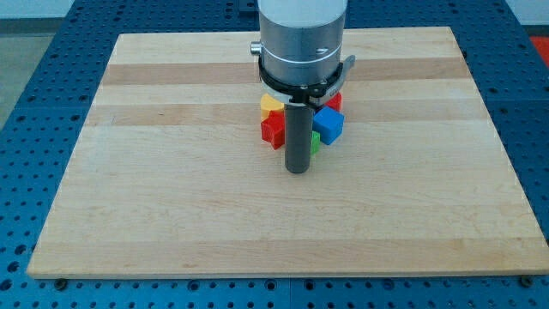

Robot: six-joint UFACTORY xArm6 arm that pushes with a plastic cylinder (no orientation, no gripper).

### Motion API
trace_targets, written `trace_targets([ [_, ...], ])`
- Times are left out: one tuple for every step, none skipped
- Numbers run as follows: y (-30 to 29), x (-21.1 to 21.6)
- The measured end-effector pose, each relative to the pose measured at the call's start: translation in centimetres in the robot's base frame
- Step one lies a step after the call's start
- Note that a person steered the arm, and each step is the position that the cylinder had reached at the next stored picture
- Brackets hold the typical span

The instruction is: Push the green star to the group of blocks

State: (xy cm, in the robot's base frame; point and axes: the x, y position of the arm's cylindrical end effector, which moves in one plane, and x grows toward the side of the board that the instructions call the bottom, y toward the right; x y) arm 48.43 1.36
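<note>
Since the arm ends in a bare rod and has no jaws to open or close, my tip (297, 171) rests on the surface (171, 206). Just above-right of it, a green sliver, likely the star (316, 142), is already by the red block (273, 130) and blue block (328, 124).

Green star (315, 142) against clustered blocks (329, 124)

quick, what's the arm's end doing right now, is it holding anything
No gripper here: the arm ends in a plain rod, holding nothing.
My tip sits just below the block cluster in the view, by the green block.
</note>
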Motion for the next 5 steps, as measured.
trace_targets([
  [0.0,0.0],
  [0.4,-0.3],
  [0.9,-0.9],
  [1.0,-1.2],
  [0.8,-1.2],
])
